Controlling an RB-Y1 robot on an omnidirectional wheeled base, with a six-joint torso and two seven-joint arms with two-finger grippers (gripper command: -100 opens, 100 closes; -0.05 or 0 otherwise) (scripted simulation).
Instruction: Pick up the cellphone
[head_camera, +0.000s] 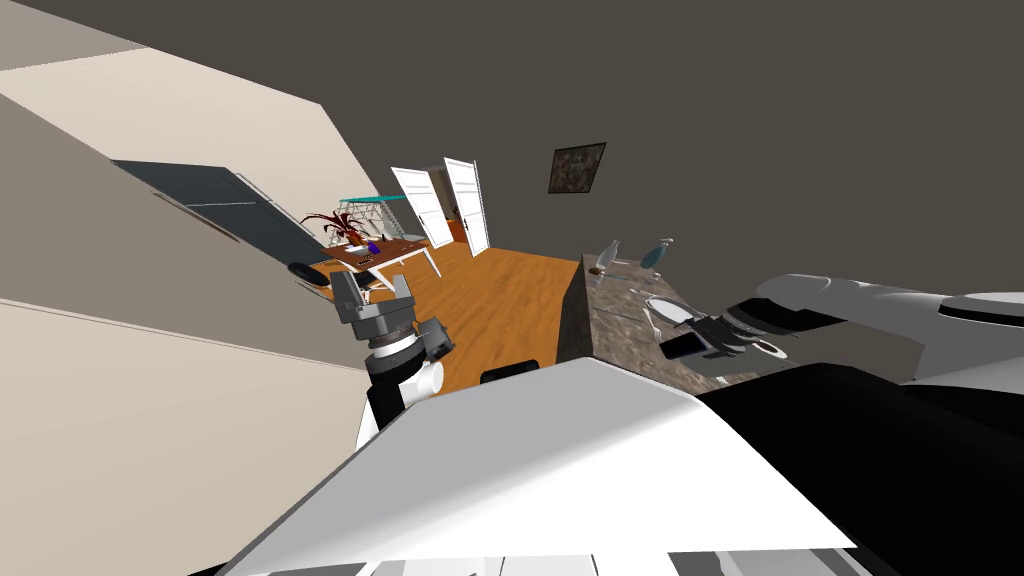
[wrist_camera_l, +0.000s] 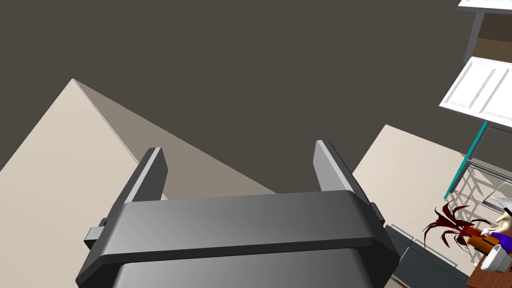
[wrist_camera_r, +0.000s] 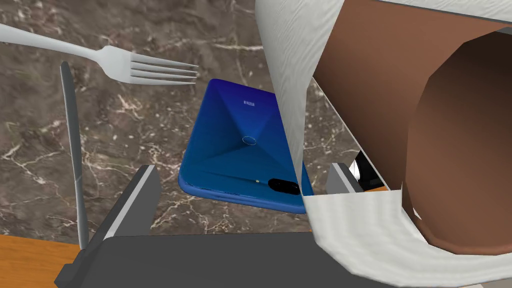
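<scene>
Right of centre in the head view, the right gripper is spread wide above the dark marbled counter; the flat blue cellphone is laid between its fingers, lengthwise ahead.

Worktop: dark brown stone, marble-like, with thin white veins and a polished look. Cellphone: deep blue back, smooth and glossy, its faceted sheen running from lighter to darker blue. Fork and knife: plain light grey, smooth, metal-like, without sharp reflections. Paper roll: white outer sheet, matt, with a fine, soft ripple texture; its core is brown, matt and cardboard-like. Jaws of the right gripper: smooth light grey faces on a dark matt body; whether plastic or metal cannot be told. Floor: orange-brown wood with visible grain.
</scene>
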